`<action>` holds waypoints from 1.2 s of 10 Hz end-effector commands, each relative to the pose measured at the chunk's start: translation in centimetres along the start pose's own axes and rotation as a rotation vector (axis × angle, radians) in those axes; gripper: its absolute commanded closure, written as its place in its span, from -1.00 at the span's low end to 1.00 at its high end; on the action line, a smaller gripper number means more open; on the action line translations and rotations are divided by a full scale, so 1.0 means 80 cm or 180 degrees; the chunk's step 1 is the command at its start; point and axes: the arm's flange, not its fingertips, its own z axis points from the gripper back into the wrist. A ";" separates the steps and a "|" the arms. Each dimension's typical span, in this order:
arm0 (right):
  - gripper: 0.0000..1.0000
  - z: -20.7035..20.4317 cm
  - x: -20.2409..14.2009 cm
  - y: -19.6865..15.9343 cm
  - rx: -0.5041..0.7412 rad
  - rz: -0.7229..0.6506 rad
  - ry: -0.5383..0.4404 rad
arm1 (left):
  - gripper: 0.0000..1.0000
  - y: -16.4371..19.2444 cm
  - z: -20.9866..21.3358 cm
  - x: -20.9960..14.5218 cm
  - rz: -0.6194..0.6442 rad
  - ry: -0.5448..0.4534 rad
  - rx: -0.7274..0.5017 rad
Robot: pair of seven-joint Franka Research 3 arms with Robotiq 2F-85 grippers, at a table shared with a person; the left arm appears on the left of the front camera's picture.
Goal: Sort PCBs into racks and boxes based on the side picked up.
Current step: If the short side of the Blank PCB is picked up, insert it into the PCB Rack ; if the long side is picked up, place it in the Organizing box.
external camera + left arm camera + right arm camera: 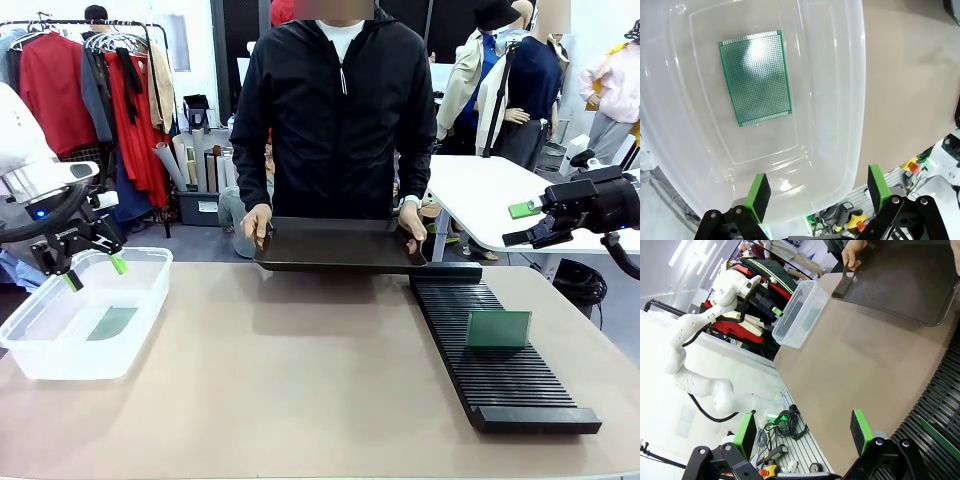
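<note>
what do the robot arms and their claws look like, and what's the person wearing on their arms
Both arms are glossy white rounded segments with black cables. The left claw and right claw are black jointed linkages tipped with bright green rectangular pads. A blue light glows at the left wrist in the front view. The person wears a black zip jacket with long sleeves.

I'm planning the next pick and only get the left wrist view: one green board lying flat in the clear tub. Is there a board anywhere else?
Observer: Yes, one PCB stands upright in a slot of the black rack, on the robot's right.
Operator: Is the right tool carrying anything?
Observer: No, the right tool is open and empty, raised beyond the rack.
Operator: And the person?
Observer: Holding a dark tray with a hand at each end.
</note>
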 end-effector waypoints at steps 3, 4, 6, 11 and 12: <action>-1.00 -0.001 0.000 0.001 0.0035 0.0062 -0.0006 | -1.00 0.003 0.003 0.000 -0.0028 -0.0015 -0.0011; -1.00 -0.001 0.000 0.001 0.0035 0.0062 -0.0006 | -1.00 0.003 0.003 0.000 -0.0028 -0.0015 -0.0011; -1.00 -0.001 0.000 0.001 0.0035 0.0062 -0.0006 | -1.00 0.003 0.003 0.000 -0.0028 -0.0015 -0.0011; -1.00 -0.001 0.000 0.001 0.0035 0.0062 -0.0006 | -1.00 0.000 0.001 0.001 -0.0002 -0.0007 0.0001; -1.00 -0.001 0.000 0.001 0.0035 0.0062 -0.0006 | -1.00 -0.008 0.012 0.002 -0.0067 -0.0036 -0.0045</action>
